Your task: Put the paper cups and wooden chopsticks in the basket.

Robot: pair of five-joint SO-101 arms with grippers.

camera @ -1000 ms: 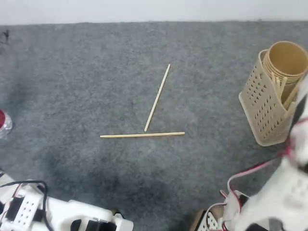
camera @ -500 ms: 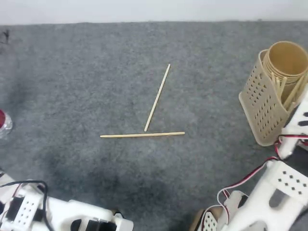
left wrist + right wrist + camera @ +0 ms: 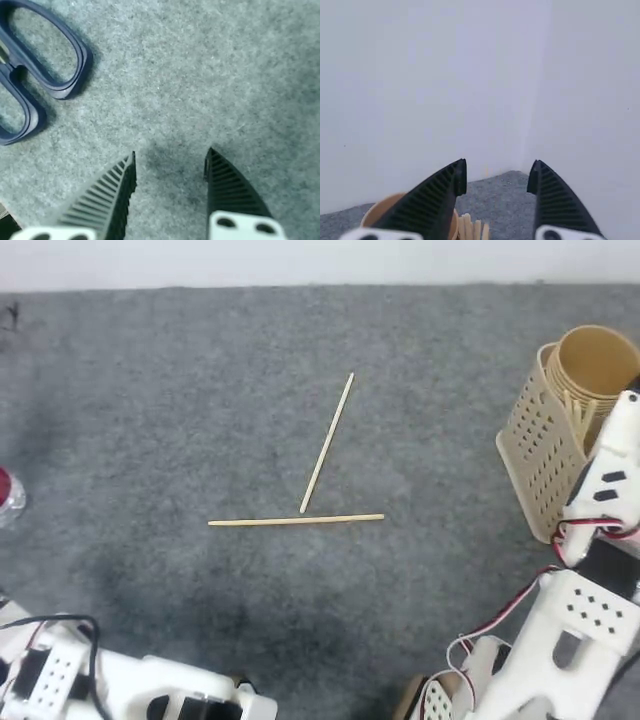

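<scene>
The left gripper [image 3: 170,165] hung over grey carpet near scissors [image 3: 85,56], jaws apart. Mid-table, two chopsticks [image 3: 296,521] lay loose, one's end just beside the other. At the right, the basket [image 3: 540,455] held cups [image 3: 598,365] and more chopsticks, with the right gripper [image 3: 497,182] above it, jaws apart.

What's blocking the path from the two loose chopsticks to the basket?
Nothing visible. Bare grey carpet lies between the diagonal chopstick, the horizontal chopstick and the basket. The right arm stands beside the basket, off that line.

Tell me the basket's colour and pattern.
The basket is beige, its wall pierced by rows of small holes; the high view shows it best.
</scene>
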